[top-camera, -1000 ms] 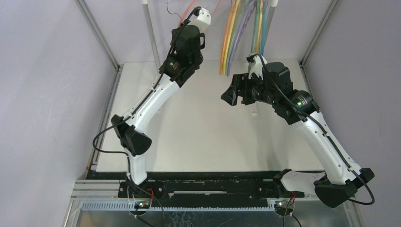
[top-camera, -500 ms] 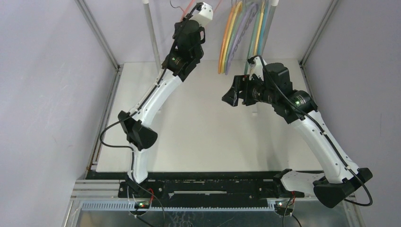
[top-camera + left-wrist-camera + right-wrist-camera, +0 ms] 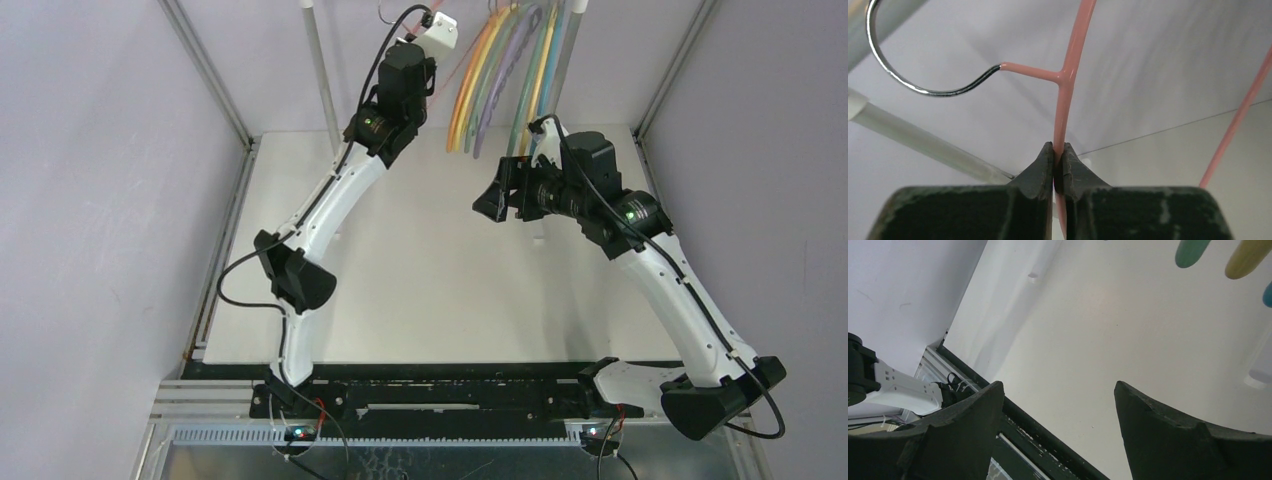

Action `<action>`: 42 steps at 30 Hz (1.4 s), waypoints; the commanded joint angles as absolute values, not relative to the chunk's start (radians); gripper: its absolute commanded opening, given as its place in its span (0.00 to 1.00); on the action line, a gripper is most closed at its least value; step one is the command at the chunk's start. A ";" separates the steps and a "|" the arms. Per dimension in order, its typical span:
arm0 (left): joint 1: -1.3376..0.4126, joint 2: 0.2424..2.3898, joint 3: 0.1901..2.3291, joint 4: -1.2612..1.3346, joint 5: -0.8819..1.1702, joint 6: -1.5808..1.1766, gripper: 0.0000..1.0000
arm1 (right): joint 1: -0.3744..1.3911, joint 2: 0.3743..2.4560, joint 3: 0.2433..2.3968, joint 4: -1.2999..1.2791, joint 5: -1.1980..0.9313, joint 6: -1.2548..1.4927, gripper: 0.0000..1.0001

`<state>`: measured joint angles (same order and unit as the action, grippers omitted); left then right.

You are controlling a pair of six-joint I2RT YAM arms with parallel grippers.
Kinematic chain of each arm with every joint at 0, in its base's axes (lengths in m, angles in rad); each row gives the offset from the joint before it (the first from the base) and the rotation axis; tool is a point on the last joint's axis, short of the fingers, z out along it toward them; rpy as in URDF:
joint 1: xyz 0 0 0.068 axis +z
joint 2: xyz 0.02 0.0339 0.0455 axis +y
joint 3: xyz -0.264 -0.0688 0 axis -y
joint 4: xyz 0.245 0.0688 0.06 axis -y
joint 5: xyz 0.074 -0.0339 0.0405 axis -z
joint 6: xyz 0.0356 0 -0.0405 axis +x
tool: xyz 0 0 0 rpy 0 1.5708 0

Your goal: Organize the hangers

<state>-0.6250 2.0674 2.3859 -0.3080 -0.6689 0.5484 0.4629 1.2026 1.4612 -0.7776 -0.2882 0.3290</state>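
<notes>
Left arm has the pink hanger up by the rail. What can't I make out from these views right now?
Top view: the hanging bunch of hangers is cut off by the top edge; their hooks are unseen.
Left wrist view: the pink hanger's metal hook runs off the top-left corner, so whether it has caught on anything is unclear.
Right wrist view: only three hanger tips show; the top edge cuts off the rest.

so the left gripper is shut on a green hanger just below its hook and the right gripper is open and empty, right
Not green: the left wrist view shows the left gripper shut on a pink hanger just below its hook. The right gripper is open and empty, as you said.
</notes>
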 commanded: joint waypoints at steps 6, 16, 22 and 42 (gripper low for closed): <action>-0.602 2.069 2.424 -0.317 -0.582 0.464 0.10 | 0.438 1.197 1.446 -0.728 -0.305 0.341 0.88; -0.600 1.988 2.334 -0.271 -0.629 0.454 0.00 | 0.436 1.197 1.431 -0.715 -0.304 0.353 0.88; -0.609 1.883 2.200 -0.271 -0.652 0.452 0.00 | 0.436 1.186 1.412 -0.708 -0.305 0.363 0.88; -0.702 1.825 2.175 -0.023 -0.741 0.738 0.00 | 0.435 1.206 1.396 -0.693 -0.320 0.367 0.87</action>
<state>-0.7036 1.8008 2.0602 -0.1444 -0.7391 0.6891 0.4400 1.2045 1.3937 -0.7349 -0.3206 0.3614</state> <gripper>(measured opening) 0.081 0.869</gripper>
